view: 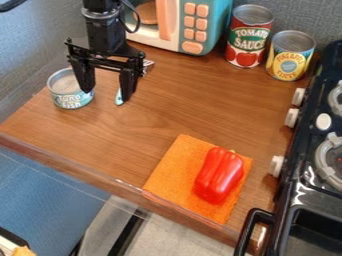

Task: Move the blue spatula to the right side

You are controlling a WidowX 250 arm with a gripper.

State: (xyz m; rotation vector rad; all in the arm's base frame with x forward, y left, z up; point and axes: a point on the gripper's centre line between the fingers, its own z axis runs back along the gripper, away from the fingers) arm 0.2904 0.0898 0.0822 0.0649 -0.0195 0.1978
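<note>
1. Possibly the claw (107,95) knocks the tuna can (71,95), since one of its spread fingers hangs close by.
2. Closing off-centre might nudge the thin blue spatula (119,97) away.
3. The spatula lies on the table (160,110), partly hidden behind the claw's other finger.
</note>
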